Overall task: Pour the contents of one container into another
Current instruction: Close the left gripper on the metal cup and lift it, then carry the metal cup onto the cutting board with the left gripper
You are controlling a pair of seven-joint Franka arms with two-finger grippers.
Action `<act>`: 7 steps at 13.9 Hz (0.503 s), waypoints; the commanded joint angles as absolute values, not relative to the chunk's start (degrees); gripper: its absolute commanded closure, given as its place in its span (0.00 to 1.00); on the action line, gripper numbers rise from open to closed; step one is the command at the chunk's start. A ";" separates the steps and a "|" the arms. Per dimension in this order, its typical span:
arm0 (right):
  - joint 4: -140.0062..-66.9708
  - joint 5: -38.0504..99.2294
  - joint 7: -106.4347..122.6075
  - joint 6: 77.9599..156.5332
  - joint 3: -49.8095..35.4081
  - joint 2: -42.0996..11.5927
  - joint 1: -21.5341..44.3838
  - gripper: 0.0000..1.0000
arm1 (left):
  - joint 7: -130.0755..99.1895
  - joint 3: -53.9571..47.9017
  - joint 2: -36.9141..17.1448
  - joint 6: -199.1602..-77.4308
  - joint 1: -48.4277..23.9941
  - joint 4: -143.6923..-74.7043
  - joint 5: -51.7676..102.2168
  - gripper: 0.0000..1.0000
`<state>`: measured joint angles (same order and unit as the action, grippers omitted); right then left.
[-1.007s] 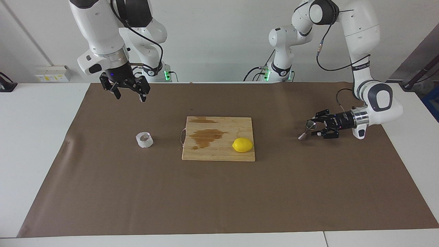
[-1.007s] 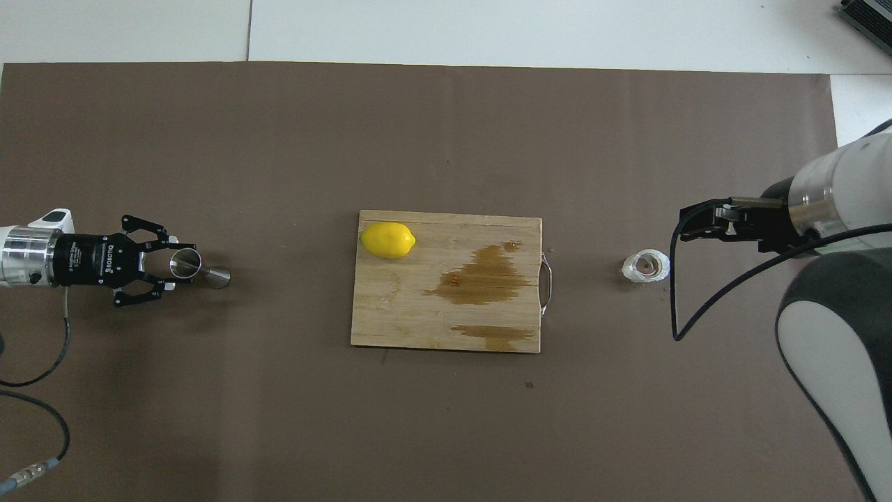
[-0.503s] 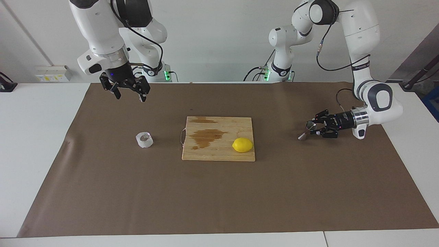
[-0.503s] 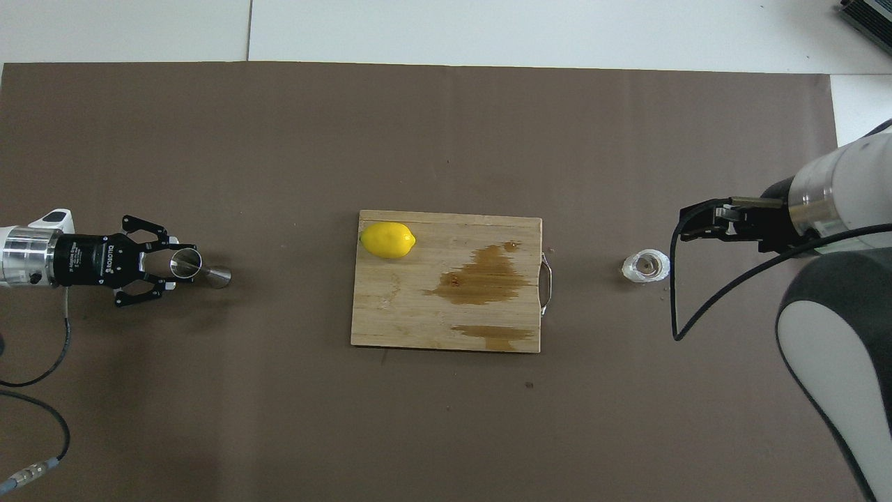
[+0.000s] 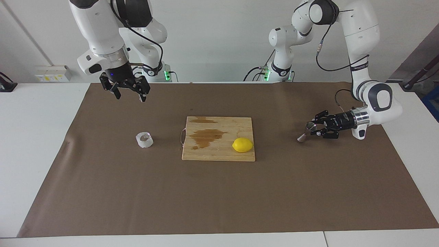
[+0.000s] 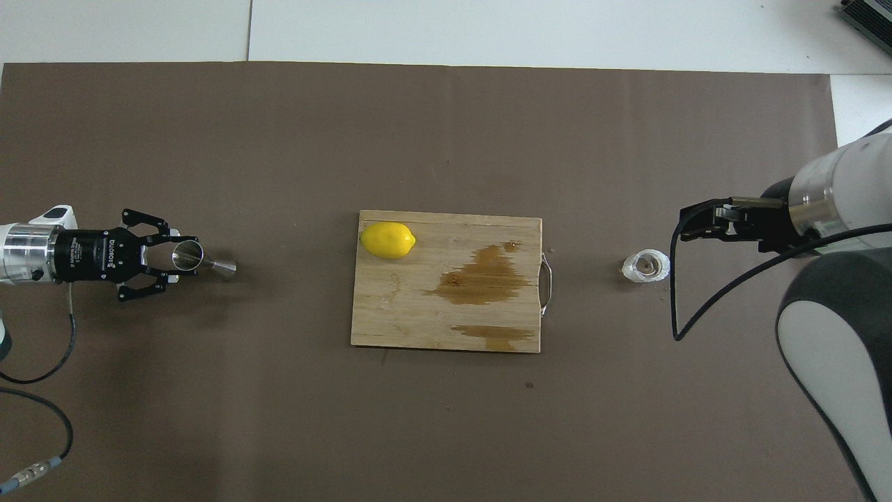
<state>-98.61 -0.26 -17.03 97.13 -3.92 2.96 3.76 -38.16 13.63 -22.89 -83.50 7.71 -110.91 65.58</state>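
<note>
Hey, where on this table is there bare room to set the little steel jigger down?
Bare brown mat runs between the cutting board and the jigger at the left gripper, and between the board and the white cup. The board itself carries a lemon and a spill. The right gripper waits, raised.

The jigger (image 5: 306,132) is polished, reflective steel. The cup (image 5: 144,139) is thin, crinkled translucent plastic. The cutting board (image 5: 240,124) is pale matt wood bearing dark stains. The lemon (image 5: 242,145) has glossy skin. The table cover (image 5: 219,199) is matt brown paper.
</note>
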 commanded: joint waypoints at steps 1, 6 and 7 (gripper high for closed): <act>-98.35 1.58 -15.56 96.42 -4.13 3.34 2.81 0.00 | -38.76 11.09 -20.40 -82.97 6.68 -112.41 68.37 1.00; -98.35 1.58 -15.56 96.33 -4.22 3.34 2.73 0.00 | -43.23 10.37 -17.50 -86.30 -2.18 -113.73 74.26 1.00; -98.35 1.58 -15.56 96.33 -4.22 3.34 2.81 0.00 | -44.46 10.37 -17.23 -86.92 -3.68 -113.73 75.75 1.00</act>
